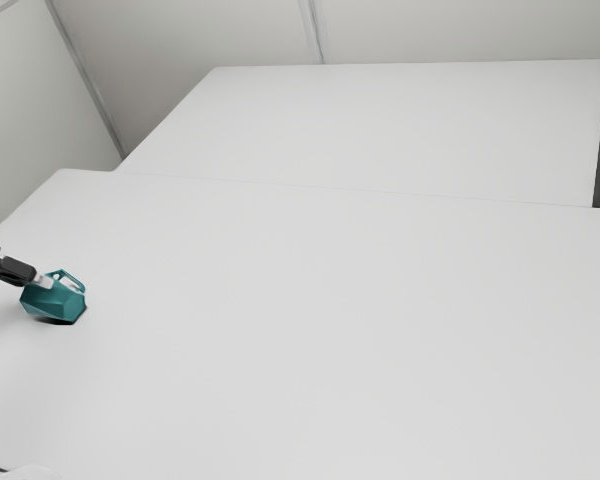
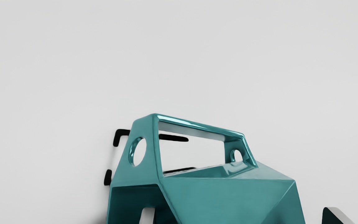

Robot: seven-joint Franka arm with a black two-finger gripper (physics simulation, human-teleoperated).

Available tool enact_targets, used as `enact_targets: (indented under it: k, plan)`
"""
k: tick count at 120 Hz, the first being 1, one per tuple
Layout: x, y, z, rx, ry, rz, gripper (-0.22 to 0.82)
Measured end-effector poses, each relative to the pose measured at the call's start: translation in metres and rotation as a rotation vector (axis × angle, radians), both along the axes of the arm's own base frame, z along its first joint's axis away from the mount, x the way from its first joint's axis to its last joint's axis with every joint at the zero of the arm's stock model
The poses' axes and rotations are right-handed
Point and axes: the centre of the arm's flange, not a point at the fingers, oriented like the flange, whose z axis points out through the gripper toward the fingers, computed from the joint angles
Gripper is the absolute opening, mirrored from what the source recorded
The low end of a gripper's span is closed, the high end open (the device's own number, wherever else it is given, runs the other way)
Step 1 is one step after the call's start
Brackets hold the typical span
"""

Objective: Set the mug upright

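In the exterior view my gripper [image 1: 42, 282] reaches in from the left edge, its light fingertips against the near-black-shadowed teal mug [image 1: 53, 303]. The faceted mug lies on its side on the white table [image 1: 310, 320], with its handle [image 1: 72, 281] raised. In the wrist view the gripper [image 2: 240, 215] stands open, fingers wide apart. One fingertip [image 2: 148, 216] is at the mug's dark mouth, the other [image 2: 337, 216] beyond its opposite end with a gap to the wall. The teal mug [image 2: 222, 196] is between them, its lower part cut off by the picture's edge.
A second white surface [image 1: 380, 130] adjoins the table's far side in the exterior view, with pale walls [image 1: 210, 30] behind. A white rounded object [image 1: 30, 473] and a dark cable show at the exterior view's lower left corner.
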Motion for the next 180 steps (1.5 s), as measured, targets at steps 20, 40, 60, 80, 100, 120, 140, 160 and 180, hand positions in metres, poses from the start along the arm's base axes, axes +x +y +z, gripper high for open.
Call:
enact_targets:
  k: [20,40,60,80,100,120,140,160,180]
  plan:
    - [0.001,-0.008,-0.004,-0.015,0.002,-0.015,0.58]
    - [0.001,-0.014,-0.010,-0.029,0.009,-0.026,0.57]
    - [0.000,-0.015,-0.010,-0.033,0.008,-0.031,0.42]
    - [-0.001,-0.017,0.000,-0.025,-0.001,-0.035,0.28]
    - [-0.002,-0.019,0.008,-0.019,-0.007,-0.037,0.12]
    - [-0.006,-0.025,0.020,-0.008,-0.013,-0.040,-0.01]
    - [-0.006,-0.047,0.037,-0.001,-0.017,-0.060,-0.11]
    - [0.012,-0.078,0.068,0.037,-0.041,-0.116,-0.15]
    - [0.042,-0.127,0.106,0.127,-0.021,-0.221,-0.16]
